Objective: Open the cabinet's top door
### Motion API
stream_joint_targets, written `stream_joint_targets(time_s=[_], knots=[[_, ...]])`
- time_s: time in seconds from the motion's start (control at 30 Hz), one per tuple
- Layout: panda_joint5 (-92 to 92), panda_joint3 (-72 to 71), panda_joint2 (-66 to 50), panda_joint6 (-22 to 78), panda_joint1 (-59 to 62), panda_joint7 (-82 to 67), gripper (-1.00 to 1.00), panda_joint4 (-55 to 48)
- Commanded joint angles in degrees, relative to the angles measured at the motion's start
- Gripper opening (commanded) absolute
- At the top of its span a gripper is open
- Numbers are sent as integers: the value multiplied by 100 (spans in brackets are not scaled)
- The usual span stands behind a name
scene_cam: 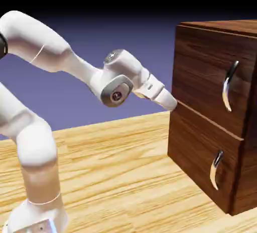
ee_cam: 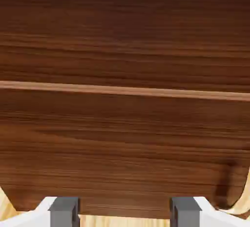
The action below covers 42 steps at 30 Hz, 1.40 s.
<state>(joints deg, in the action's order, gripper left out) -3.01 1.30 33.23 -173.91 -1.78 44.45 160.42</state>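
Walnut fills your hand view: the gripper [ee_cam: 125,211], jaws wide and empty, sits near the cabinet [scene_cam: 201,142] at the panel seam. Your top door [scene_cam: 201,71] handle [scene_cam: 230,85] runs vertically, up and toward the exterior view's right of the claw.

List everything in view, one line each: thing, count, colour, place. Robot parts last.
cabinet: one, dark walnut brown, exterior view's right, standing on the table.
top door: one, dark wood, upper front panel, shut.
lower panel: one, dark wood, beneath the top door.
handles: two, curved silver, one per panel.
table: one, light wood, under everything.
arm: one, white, exterior view's left.
gripper: one, grey tips apart, empty, facing the cabinet's wood.
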Motion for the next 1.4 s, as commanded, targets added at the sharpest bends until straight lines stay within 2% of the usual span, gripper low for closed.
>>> stream_joint_targets(time_s=[0.0, 1.37], knots=[[-250, 108, 47, 8, -91, 166, 0, -48], [-10466, 4527, 1975, 331, -3812, 6942, 0, -2015]])
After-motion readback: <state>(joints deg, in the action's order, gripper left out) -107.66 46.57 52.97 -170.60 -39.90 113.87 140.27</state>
